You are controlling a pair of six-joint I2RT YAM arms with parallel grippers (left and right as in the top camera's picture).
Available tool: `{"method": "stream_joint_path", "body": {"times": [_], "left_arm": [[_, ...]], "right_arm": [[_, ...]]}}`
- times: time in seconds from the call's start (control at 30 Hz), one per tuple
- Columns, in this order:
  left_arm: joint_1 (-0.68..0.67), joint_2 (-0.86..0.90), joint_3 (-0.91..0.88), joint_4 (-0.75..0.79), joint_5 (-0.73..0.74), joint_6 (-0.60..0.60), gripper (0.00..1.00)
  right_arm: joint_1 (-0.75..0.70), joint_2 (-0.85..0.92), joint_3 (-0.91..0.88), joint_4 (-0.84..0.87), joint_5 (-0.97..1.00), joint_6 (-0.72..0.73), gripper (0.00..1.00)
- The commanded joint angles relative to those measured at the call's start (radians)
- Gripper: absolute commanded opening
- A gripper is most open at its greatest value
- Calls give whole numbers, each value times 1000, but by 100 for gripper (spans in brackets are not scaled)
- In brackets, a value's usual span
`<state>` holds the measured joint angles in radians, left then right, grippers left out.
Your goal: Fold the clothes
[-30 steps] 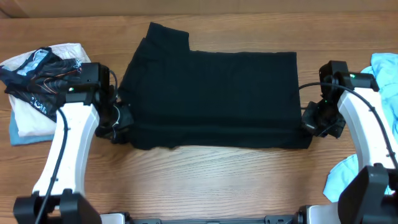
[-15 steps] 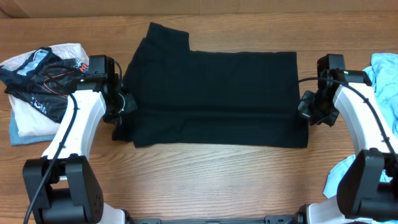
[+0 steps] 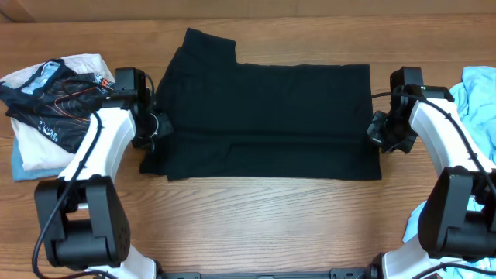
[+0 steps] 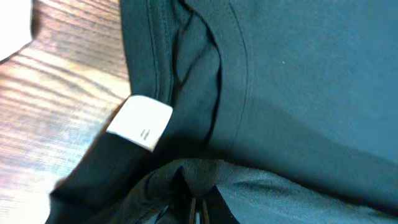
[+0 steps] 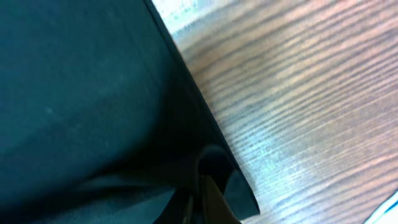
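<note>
**Both grippers pinching ends of black garment, mid-table**

- Brown wood-grain table (image 3: 256, 225): matte, grain runs left-right.
- Black soft-fabric garment (image 3: 263, 116): lies flat at table centre, roughly rectangular, long axis left-right. A narrower flap sticks out toward the far-left corner. A faint crease runs along its length near the front edge. Stitched hems show in the left wrist view.
- Heap of white, light-blue and dark patterned clothes (image 3: 46, 108): far left, apart from the garment.
- Light-blue crumpled cloth (image 3: 480, 93): right edge.
- Left gripper (image 3: 157, 128): at the garment's left end, fingers closed on bunched fabric.
- Right gripper (image 3: 377, 132): at the right end, fingers closed on a folded edge.
- Small white rectangular label (image 4: 140, 122): on the garment, just beside the left fingertips.
</note>
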<state>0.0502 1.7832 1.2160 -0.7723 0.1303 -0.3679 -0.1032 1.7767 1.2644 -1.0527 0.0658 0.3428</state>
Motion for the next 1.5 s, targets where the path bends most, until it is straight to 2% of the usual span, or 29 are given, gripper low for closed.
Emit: {"method": "stream_joint_path", "body": {"times": [0.0, 0.6, 0.63, 0.67, 0.7, 0.73, 0.83, 0.9, 1.07, 1.47], "left_arm": [[0, 47, -4, 26, -8, -14, 4], [0, 105, -4, 131, -36, -26, 4], [0, 105, -4, 133, -37, -30, 4], [0, 105, -4, 134, -36, -30, 4], [0, 105, -4, 132, -36, -30, 6], [0, 105, -4, 130, -36, -29, 11], [0, 105, -4, 119, -37, -29, 42], [0, 105, -4, 110, -37, -29, 52], [0, 105, -4, 92, -37, -29, 61], [0, 105, -3, 9, -30, -21, 63]], "right_arm": [[-3, 4, -2, 14, 10, -2, 4], [-3, 4, -2, 46, 10, -2, 4], [-3, 4, -2, 50, 10, -2, 5], [-3, 4, -2, 53, 10, -2, 19], [-3, 4, -2, 58, 10, -2, 41], [-3, 4, -2, 60, 10, -2, 46], [-3, 4, -2, 61, 10, -2, 47], [-3, 4, -2, 61, 10, -2, 47], [-3, 4, -2, 52, 10, -2, 48], [-3, 4, -2, -39, 10, -2, 50]]}}
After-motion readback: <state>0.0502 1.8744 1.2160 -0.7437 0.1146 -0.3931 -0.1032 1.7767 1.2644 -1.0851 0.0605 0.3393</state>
